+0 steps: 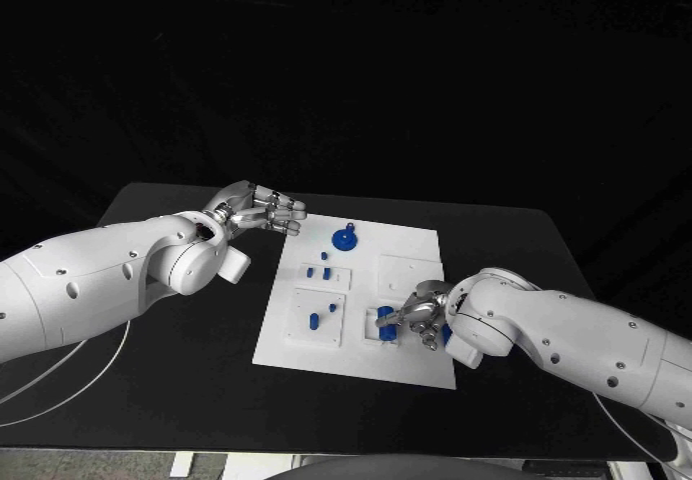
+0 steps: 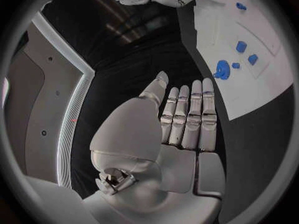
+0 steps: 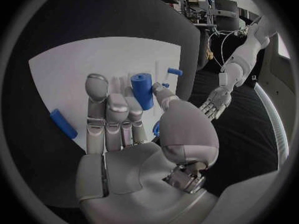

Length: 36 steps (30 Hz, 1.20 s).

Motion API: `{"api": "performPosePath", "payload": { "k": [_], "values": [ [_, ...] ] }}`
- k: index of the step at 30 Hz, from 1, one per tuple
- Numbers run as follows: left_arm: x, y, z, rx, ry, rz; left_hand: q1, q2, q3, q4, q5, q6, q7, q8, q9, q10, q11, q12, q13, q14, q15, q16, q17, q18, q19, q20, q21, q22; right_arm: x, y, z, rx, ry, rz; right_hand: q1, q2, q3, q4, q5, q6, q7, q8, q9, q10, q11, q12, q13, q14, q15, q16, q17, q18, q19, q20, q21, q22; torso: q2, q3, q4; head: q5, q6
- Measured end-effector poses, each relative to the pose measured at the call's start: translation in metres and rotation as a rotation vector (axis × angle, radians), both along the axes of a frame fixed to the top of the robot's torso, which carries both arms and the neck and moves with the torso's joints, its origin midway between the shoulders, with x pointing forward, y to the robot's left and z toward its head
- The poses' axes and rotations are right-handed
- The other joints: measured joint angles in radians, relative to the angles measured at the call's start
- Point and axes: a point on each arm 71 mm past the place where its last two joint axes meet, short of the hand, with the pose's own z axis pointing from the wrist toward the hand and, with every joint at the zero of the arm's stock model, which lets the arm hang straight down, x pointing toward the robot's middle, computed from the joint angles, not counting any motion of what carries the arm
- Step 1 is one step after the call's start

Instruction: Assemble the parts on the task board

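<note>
The left arm reaches toward the counter's far left corner, its left hand (image 1: 265, 213) empty, fingers (image 2: 190, 115) straight and side by side. The right arm bends inward from the near right, its right hand (image 1: 415, 315) lowered with fingers (image 3: 106, 115) curled, pinching a blue cylinder.

Head camera up high, looking down over the whole black table (image 1: 188, 350), each wrist camera close behind its own hand, all three sharing the white task board (image 1: 418, 360) (image 2: 261, 89) (image 3: 81, 64)
</note>
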Motion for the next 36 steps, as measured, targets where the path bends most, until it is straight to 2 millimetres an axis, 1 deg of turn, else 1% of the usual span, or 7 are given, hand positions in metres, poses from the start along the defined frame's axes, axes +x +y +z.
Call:
{"api": "performPosePath", "payload": {
  "k": [19,22,26,30,31,32,36],
  "values": [
    [0.0,0.0,0.0,0.0,0.001,0.0,0.0,0.0,-0.003,0.003,0.0,-0.004,0.004,0.0,0.0,0.0,0.0,0.0,0.0,0.0,0.0,0.0,0.0,0.0,0.0,0.0,0.0,-0.003,0.004,0.01,-0.002,-0.004,-0.005,0.024,-0.011,-0.011,-0.008,0.034,-0.014,0.004,0.003,-0.004,-0.001,0.0,0.0,-0.004,-0.002,0.0,0.0,-0.004,0.002,-0.005,0.0,0.0,0.0,0.006,0.0,0.0001,-0.0003,0.004,-0.001],
    [0.0,0.0,0.0,0.001,0.001,0.0,0.0,0.0,-0.003,0.003,0.0,-0.004,0.004,0.0,0.0,0.0,0.0,0.0,0.0,0.0,0.0,0.0,0.0,0.0,0.0,0.0,0.0,-0.003,0.004,0.011,-0.002,-0.008,-0.005,0.027,0.002,-0.031,-0.007,0.06,-0.019,0.004,0.003,-0.004,0.001,0.0,0.0,-0.004,-0.004,0.0,0.0,-0.009,0.006,-0.005,0.0,0.0,-0.006,0.01,0.0,0.0,0.0,0.004,-0.001],
    [0.0,0.0,0.0,0.001,0.002,0.001,0.0,0.0,-0.003,0.003,0.0,-0.004,0.004,0.0,0.0,0.0,0.0,0.0,0.0,0.0,0.0,0.0,0.0,0.0,0.0,0.0,0.0,-0.003,0.004,0.011,-0.003,-0.012,-0.007,0.03,0.011,-0.04,-0.01,0.067,-0.025,0.004,0.003,-0.004,0.001,0.0,0.0,-0.004,-0.004,0.0,0.0,-0.009,0.006,-0.005,0.0,0.0,-0.006,0.012,0.0,-0.0002,0.0,0.005,-0.002],
    [0.0,0.0,0.0,0.001,0.002,0.001,0.0,0.0,-0.003,0.003,0.0,-0.004,0.004,0.0,0.0,0.0,0.0,0.0,0.0,0.0,0.0,0.0,0.0,0.0,0.0,0.0,0.0,-0.003,0.004,0.011,-0.004,-0.016,-0.008,0.032,0.01,-0.06,-0.008,0.097,-0.07,0.005,0.002,-0.003,0.002,0.0,0.0,-0.008,-0.007,0.0,0.0,-0.014,0.007,-0.005,0.0,0.0,-0.011,0.013,0.0,-0.0002,-0.0006,0.006,-0.002],
    [0.0,0.0,0.0,0.001,0.002,0.001,0.0,0.0,-0.003,0.003,0.0,-0.004,0.004,0.0,0.0,0.0,0.0,0.0,0.0,0.0,0.0,0.0,0.0,0.0,0.0,0.0,0.0,-0.003,0.004,0.011,-0.004,-0.017,-0.008,0.032,0.009,-0.063,-0.007,0.108,-0.091,0.005,0.002,-0.003,0.002,0.0,0.0,-0.008,-0.008,0.0,0.0,-0.016,0.007,-0.005,0.0,0.0,-0.011,0.013,0.0,-0.0002,-0.0006,0.006,-0.002],
    [0.0,0.0,0.0,0.001,0.002,0.001,0.0,0.0,-0.003,0.003,0.0,-0.004,0.004,0.0,0.0,0.0,0.0,0.0,0.0,0.0,0.0,0.0,0.0,0.0,0.0,0.0,0.0,-0.003,0.004,0.011,-0.004,-0.017,-0.008,0.032,0.01,-0.081,-0.005,0.128,-0.113,0.005,0.002,-0.003,0.003,-0.002,0.002,-0.008,-0.009,0.0,0.0,-0.016,0.007,-0.005,0.0,0.0,-0.015,0.013,0.0,-0.0002,-0.0006,0.006,-0.002],
    [0.0,0.0,0.0,0.001,0.002,0.001,0.0,0.0,-0.003,0.003,0.0,-0.004,0.004,0.0,0.0,-0.004,0.004,0.0,0.0,0.0,0.0,0.0,0.0,0.0,0.0,0.0,0.0,-0.005,0.005,0.011,-0.004,-0.018,-0.01,0.032,0.003,-0.11,-0.029,0.187,-0.131,0.001,0.005,0.003,0.005,-0.004,0.004,-0.016,-0.01,0.0,0.0,-0.016,0.008,-0.005,0.0,0.0,-0.016,0.013,0.0,-0.0001,-0.0008,0.005,-0.001]
  ]
}}
